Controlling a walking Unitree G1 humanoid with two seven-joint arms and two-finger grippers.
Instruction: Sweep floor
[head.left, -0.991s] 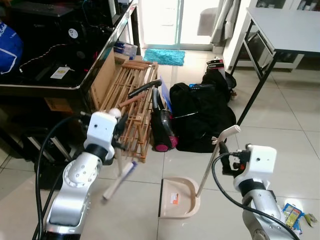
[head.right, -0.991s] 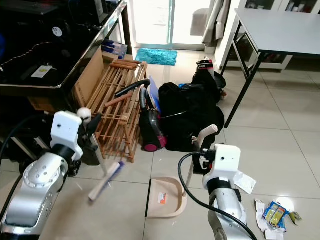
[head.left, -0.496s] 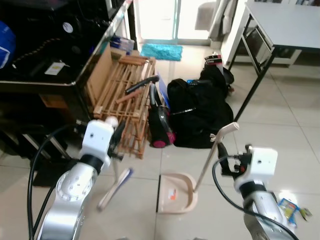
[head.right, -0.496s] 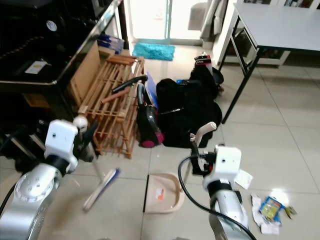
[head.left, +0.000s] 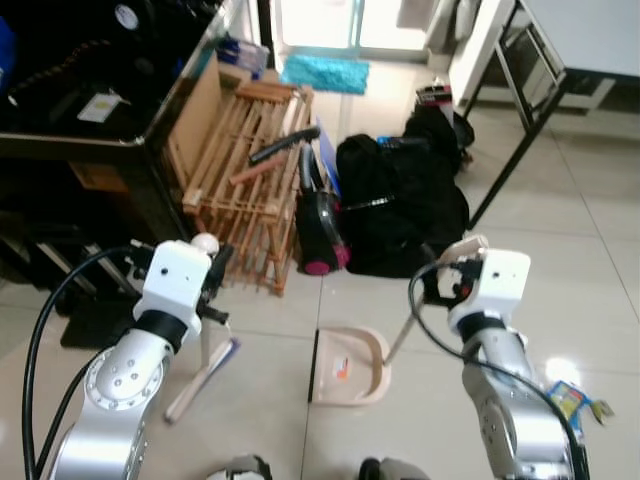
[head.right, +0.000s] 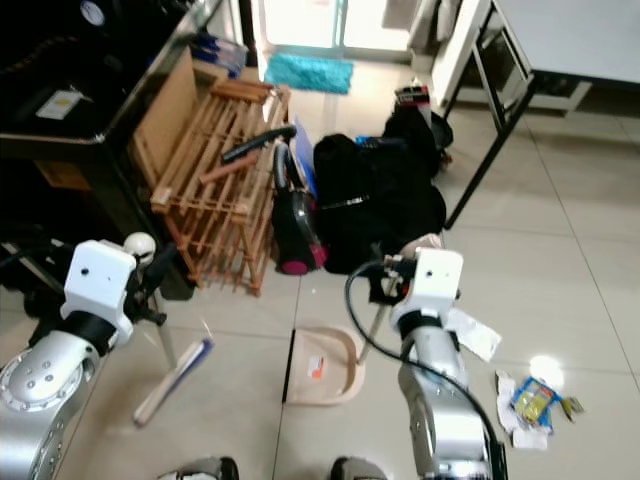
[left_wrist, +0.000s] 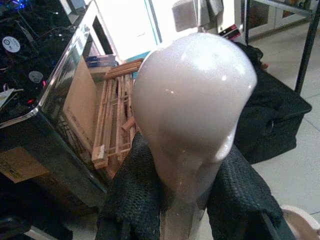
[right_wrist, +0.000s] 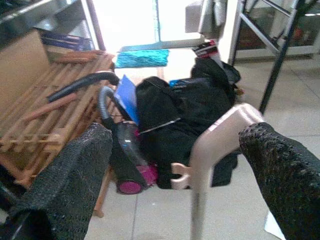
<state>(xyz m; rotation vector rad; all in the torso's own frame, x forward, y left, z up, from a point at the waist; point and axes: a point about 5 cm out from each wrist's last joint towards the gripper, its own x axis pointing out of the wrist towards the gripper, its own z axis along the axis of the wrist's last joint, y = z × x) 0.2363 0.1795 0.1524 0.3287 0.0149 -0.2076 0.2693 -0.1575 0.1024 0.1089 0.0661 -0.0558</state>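
The left gripper (left_wrist: 182, 200) is clenched just under the broom's (head.left: 203, 352) smooth knob, its bristles on the tile beside the dustpan (head.left: 346, 365), whose thin upright handle stands between the right gripper's (right_wrist: 192, 165) spread fingers; both look light, stiff, slippery plastic, best held high.

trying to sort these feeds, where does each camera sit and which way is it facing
Head eyes: look forward and down at the dustpan and both arms.
Left wrist: looks along the left hand, shut on the broom handle.
Right wrist: looks along the right hand, open beside the dustpan handle.
Shared: black bag, wooden rack.
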